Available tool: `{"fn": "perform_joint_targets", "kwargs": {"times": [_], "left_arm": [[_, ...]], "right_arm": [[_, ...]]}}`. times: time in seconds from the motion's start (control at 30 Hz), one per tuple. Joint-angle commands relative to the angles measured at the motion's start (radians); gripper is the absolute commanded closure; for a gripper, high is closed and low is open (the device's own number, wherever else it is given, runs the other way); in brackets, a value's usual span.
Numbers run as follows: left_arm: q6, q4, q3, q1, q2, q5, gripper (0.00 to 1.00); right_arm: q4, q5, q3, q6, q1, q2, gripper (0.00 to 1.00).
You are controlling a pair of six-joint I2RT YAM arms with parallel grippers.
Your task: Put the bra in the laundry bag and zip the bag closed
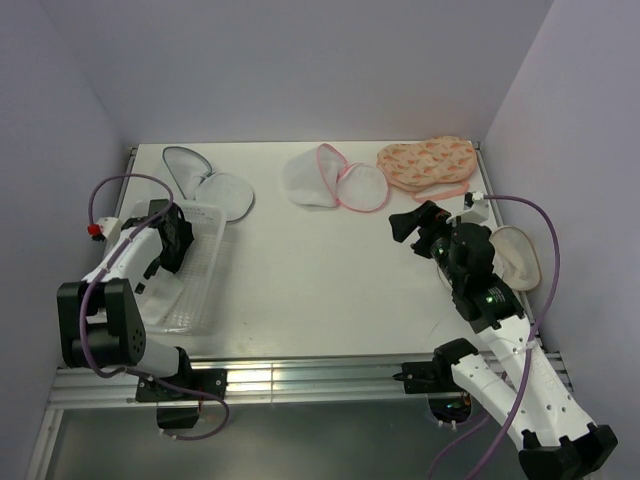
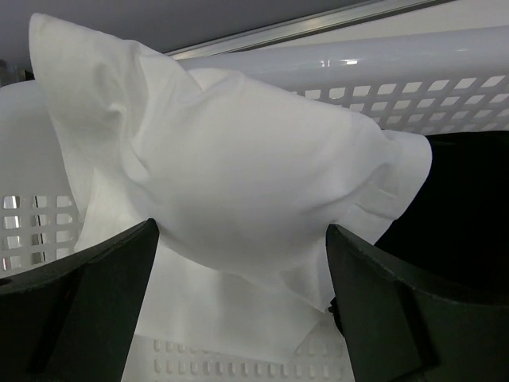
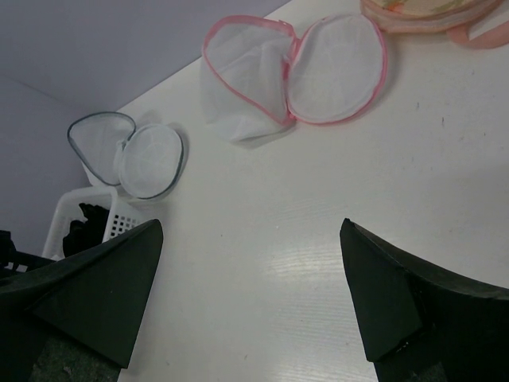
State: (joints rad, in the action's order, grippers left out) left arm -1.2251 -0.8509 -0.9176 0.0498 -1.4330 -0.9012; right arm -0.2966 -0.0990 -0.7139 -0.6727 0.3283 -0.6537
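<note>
Left gripper (image 2: 241,243), jaws spread wide and empty, is held over white cloth (image 2: 238,175) in the basket (image 2: 445,87); the bra (image 2: 465,199) is seen at its 3 o'clock. Only black fabric should be pinched.

The laundry bag (image 1: 335,180) is laid at the table's (image 1: 320,290) back between a left pouch (image 1: 208,182) and a right pouch (image 1: 427,162); a basket (image 1: 200,292) is set front-left.

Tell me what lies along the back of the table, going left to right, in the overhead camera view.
Open white mesh pouch with grey trim → open round white mesh laundry bag with pink trim → orange patterned pouch with pink strap.
</note>
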Motion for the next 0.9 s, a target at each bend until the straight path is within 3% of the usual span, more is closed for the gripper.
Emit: {"fn": "perform_joint_targets", "kwargs": {"times": [0.0, 0.2, 0.3, 0.33, 0.4, 0.43, 0.5, 0.87], "left_arm": [[-0.076, -0.057, -0.066, 0.005, -0.029, -0.048, 0.07], [-0.04, -0.017, -0.052, 0.005, -0.001, -0.005, 0.29], [-0.022, -0.01, -0.055, 0.005, 0.0, 0.015, 0.47], [-0.016, -0.007, -0.055, 0.005, 0.003, 0.019, 0.58], [0.001, 0.009, -0.053, 0.005, 0.019, 0.041, 0.71], [0.031, 0.018, -0.053, 0.005, 0.026, 0.054, 0.84], [0.064, 0.021, -0.059, 0.004, 0.051, 0.086, 0.97], [0.263, 0.088, -0.056, 0.002, 0.356, 0.208, 1.0]], "right_arm": [[0.027, 0.008, -0.018, 0.007, -0.005, 0.019, 0.0], [0.024, 0.019, -0.019, 0.002, -0.005, 0.023, 0.0], [0.021, 0.031, -0.032, -0.001, -0.005, 0.017, 0.0], [0.02, 0.033, -0.035, -0.001, -0.005, 0.014, 0.0], [0.016, 0.036, -0.039, 0.001, -0.005, 0.016, 0.0], [0.013, 0.035, -0.041, 0.002, -0.005, 0.016, 0.0], [0.01, 0.036, -0.044, 0.001, -0.005, 0.017, 0.0], [0.016, 0.044, -0.044, -0.008, -0.005, 0.016, 0.0]]}}
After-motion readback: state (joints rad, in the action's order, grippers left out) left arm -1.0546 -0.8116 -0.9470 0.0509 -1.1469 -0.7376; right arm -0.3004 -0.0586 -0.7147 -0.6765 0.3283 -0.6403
